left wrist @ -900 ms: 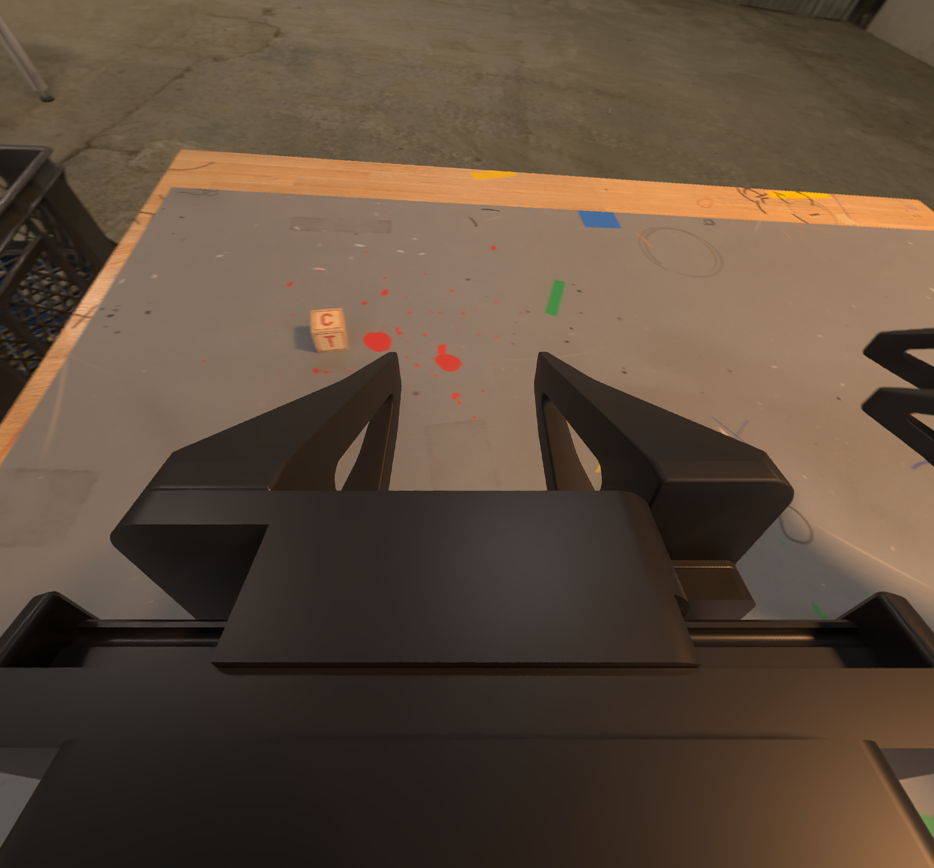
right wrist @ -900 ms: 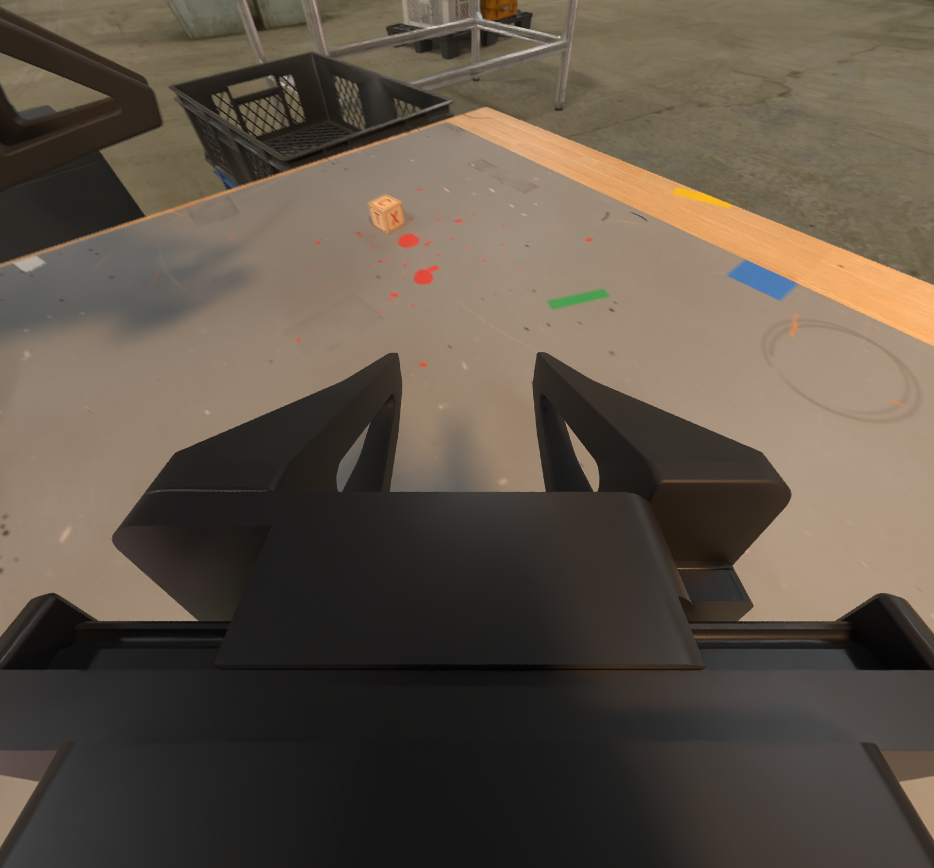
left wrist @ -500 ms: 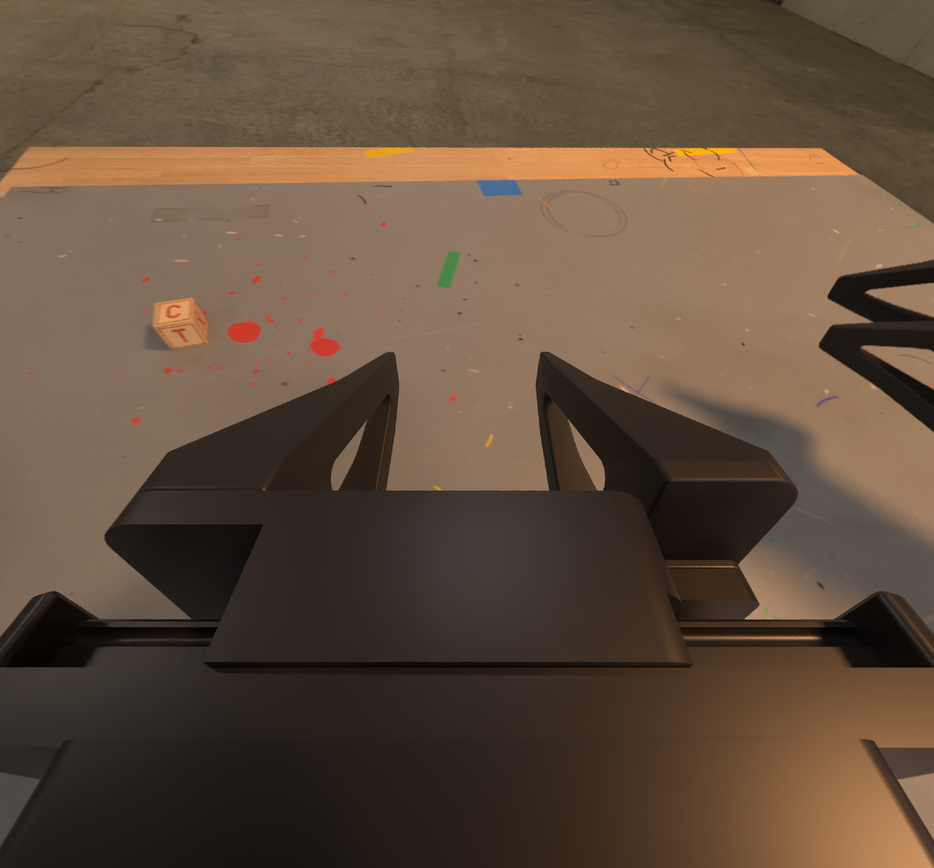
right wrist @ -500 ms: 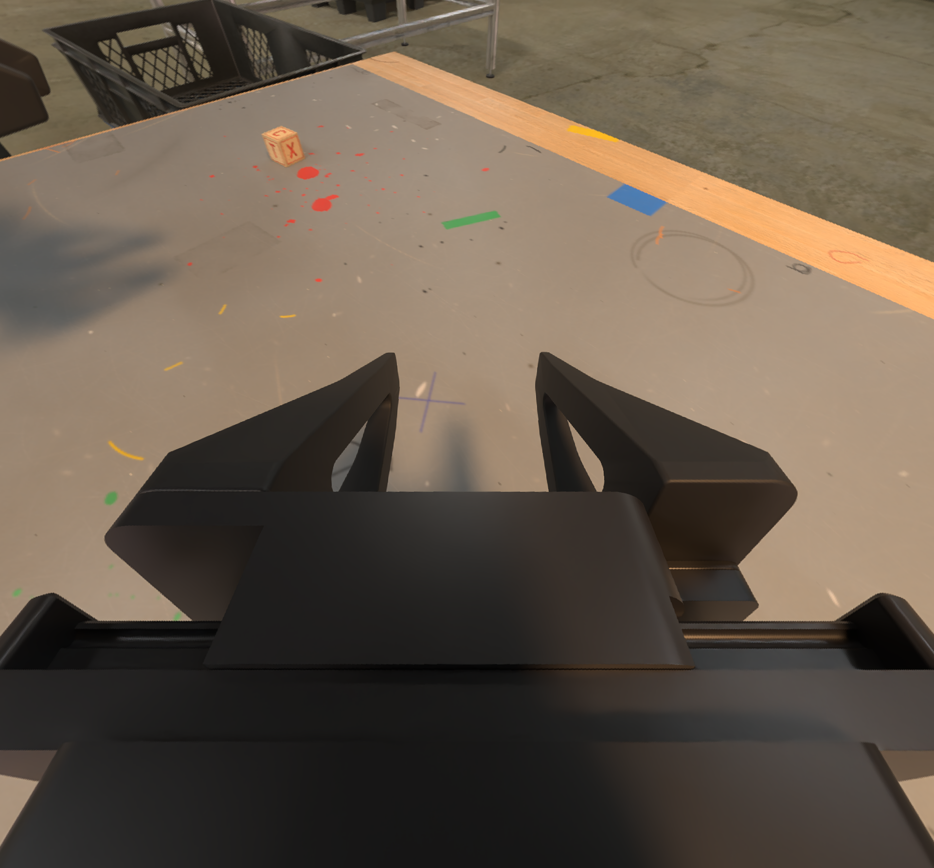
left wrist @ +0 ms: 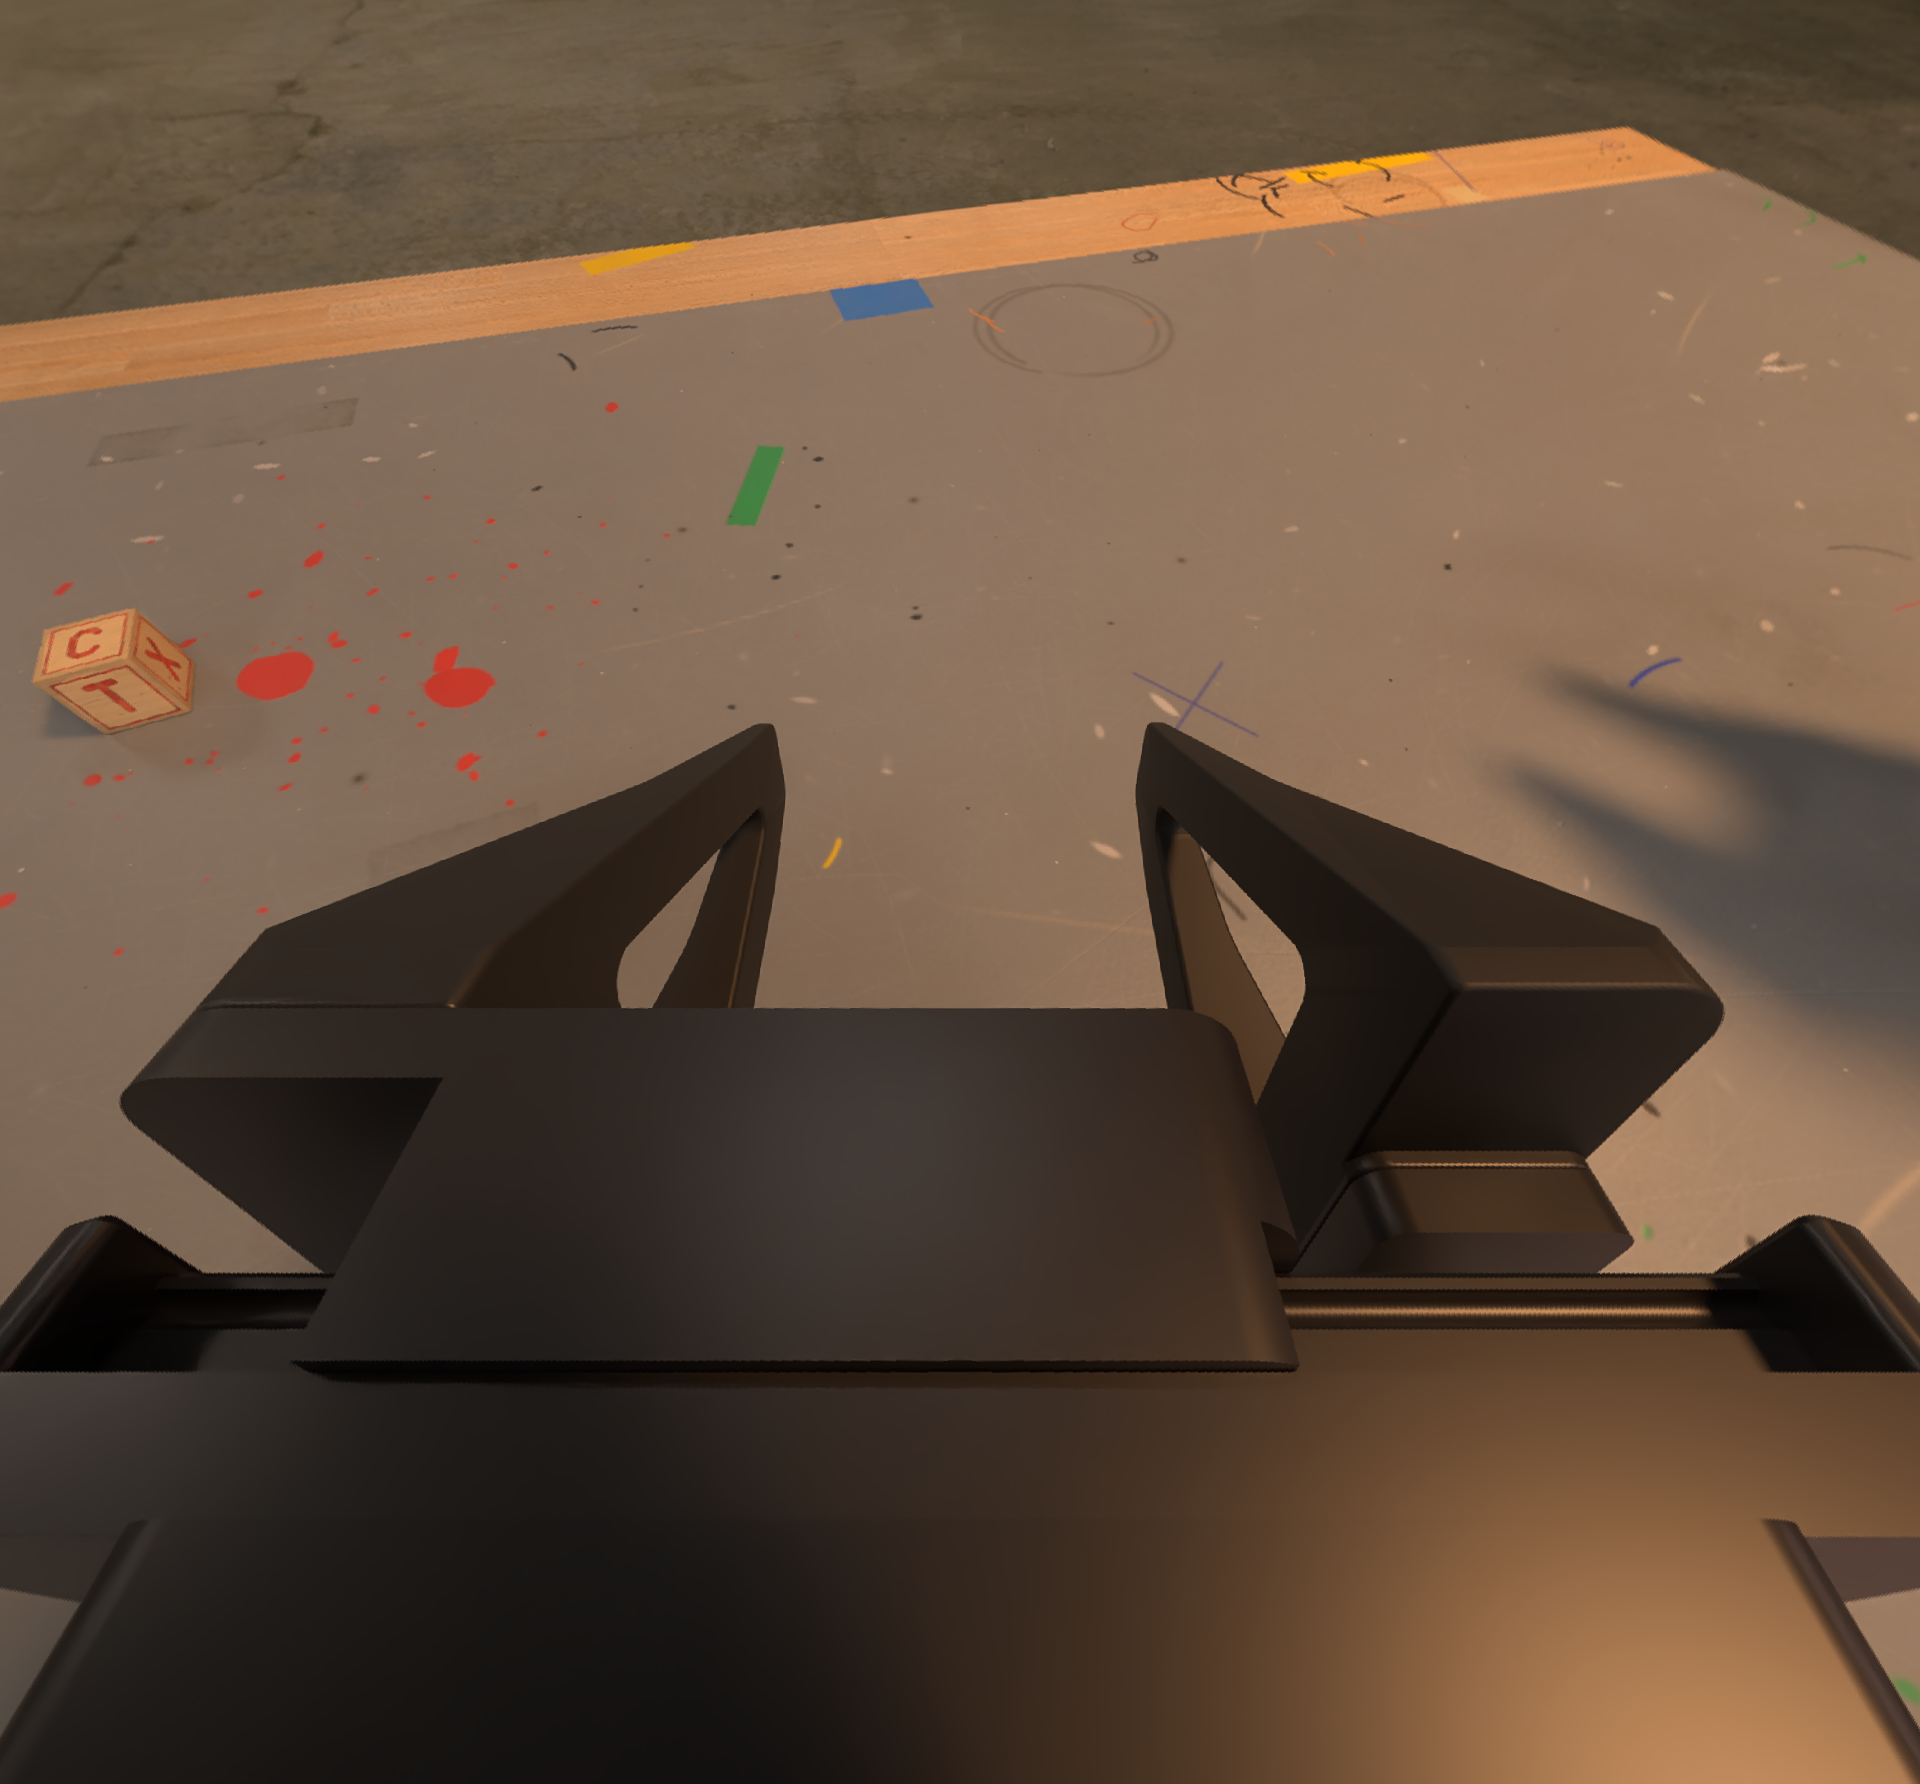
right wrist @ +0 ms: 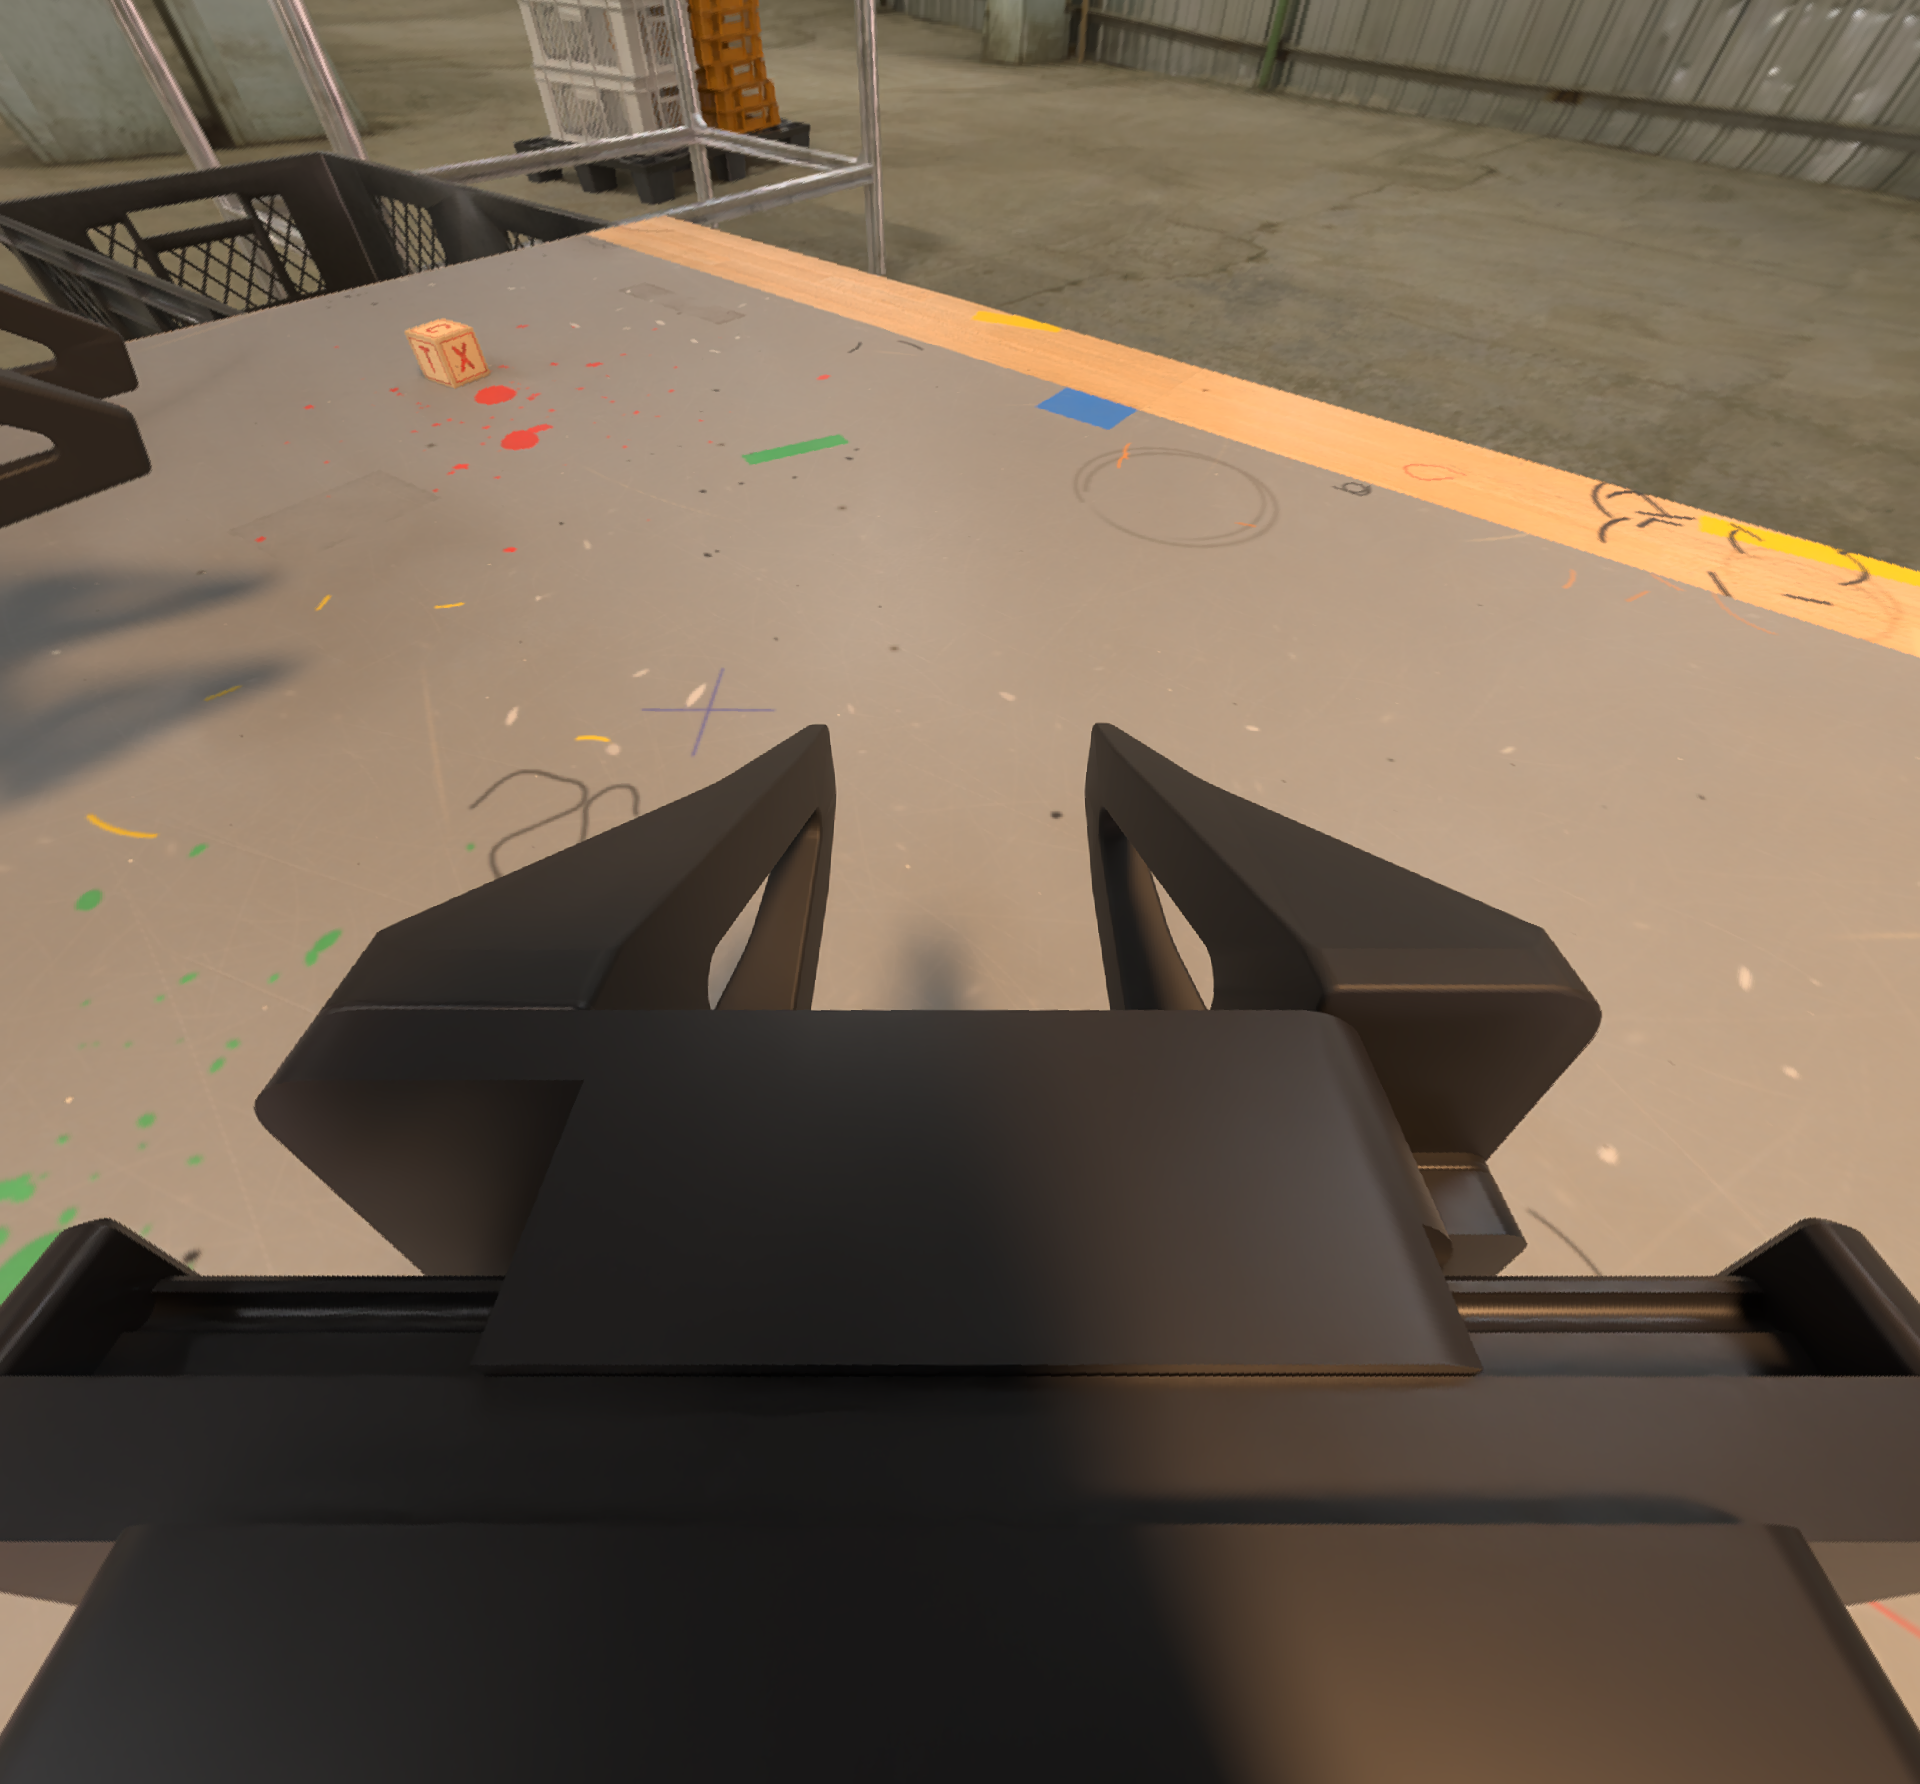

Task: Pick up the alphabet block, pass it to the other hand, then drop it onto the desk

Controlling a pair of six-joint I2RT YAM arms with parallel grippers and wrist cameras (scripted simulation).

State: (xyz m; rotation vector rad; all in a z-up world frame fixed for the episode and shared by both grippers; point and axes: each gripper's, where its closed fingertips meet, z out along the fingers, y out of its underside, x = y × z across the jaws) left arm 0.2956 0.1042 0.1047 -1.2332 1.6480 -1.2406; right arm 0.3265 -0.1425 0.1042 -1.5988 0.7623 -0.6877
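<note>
The alphabet block (left wrist: pixel 112 669) is a small wooden cube with red letters, resting on the grey desk top (left wrist: pixel 1351 508) at the far left of the left wrist view. It also shows far off at the upper left in the right wrist view (right wrist: pixel 448 351). My left gripper (left wrist: pixel 958 732) is open and empty above the desk, well to the right of the block. My right gripper (right wrist: pixel 960 732) is open and empty, far from the block. The left gripper's fingers (right wrist: pixel 62 415) show at the left edge of the right wrist view.
A black mesh crate (right wrist: pixel 239 233) stands beyond the desk's far left corner. A metal frame table (right wrist: pixel 623 51) and stacked crates (right wrist: pixel 644 61) stand on the floor behind. The desk has a wooden far edge (left wrist: pixel 727 274), with tape marks and red paint spots (left wrist: pixel 275 674).
Both wrist views have swung right, so the block has slid to the left in both. The right gripper has left the left wrist view. The right jaws have narrowed slightly.
</note>
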